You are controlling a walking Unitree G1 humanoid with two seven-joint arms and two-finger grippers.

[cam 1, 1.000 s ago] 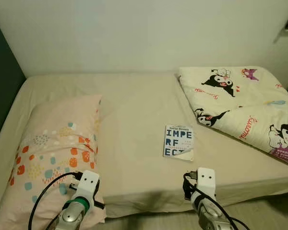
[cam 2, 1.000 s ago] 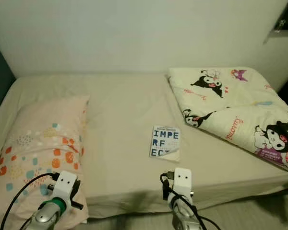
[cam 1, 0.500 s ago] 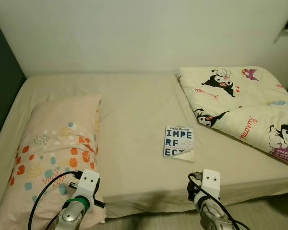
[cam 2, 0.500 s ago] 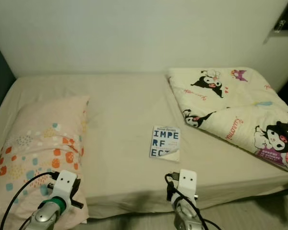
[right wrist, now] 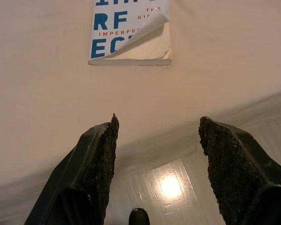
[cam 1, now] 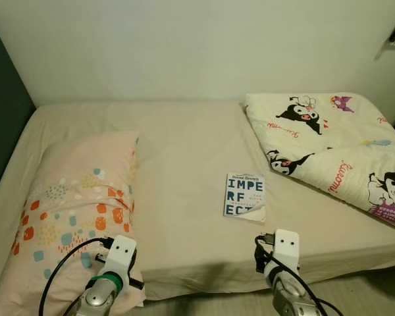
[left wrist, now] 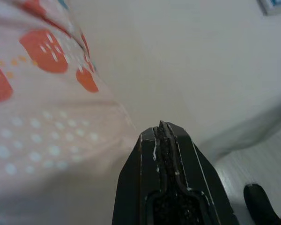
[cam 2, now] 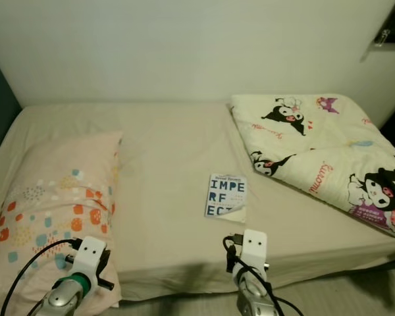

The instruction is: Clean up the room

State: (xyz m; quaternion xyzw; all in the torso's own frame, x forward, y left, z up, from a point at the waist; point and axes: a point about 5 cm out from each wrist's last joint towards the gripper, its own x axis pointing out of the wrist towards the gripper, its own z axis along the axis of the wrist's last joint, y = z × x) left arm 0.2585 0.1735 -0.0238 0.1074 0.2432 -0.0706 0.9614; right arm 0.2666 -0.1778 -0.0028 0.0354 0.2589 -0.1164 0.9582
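A white book (cam 1: 245,195) with large blue letters lies flat on the beige bed (cam 1: 184,164), its cover corner curled up (right wrist: 147,33). My right gripper (right wrist: 157,136) hovers open over the bed's front edge, a short way in front of the book. My left gripper (left wrist: 161,129) is shut with nothing in it, hanging over the near corner of the pink patterned pillow (cam 1: 72,204). The arms' wrists (cam 1: 115,260) (cam 1: 282,253) rise at the bottom of the head views.
A cream cartoon-print quilt (cam 1: 336,151) lies bunched on the bed's right side. A pale wall (cam 1: 184,46) runs behind the bed and a dark panel (cam 1: 0,125) stands at the left. Light glossy floor (right wrist: 168,187) lies below the bed edge.
The right wrist has shifted slightly, dipping down and right and then back up a little. The left arm, book, pillow and quilt have stayed put.
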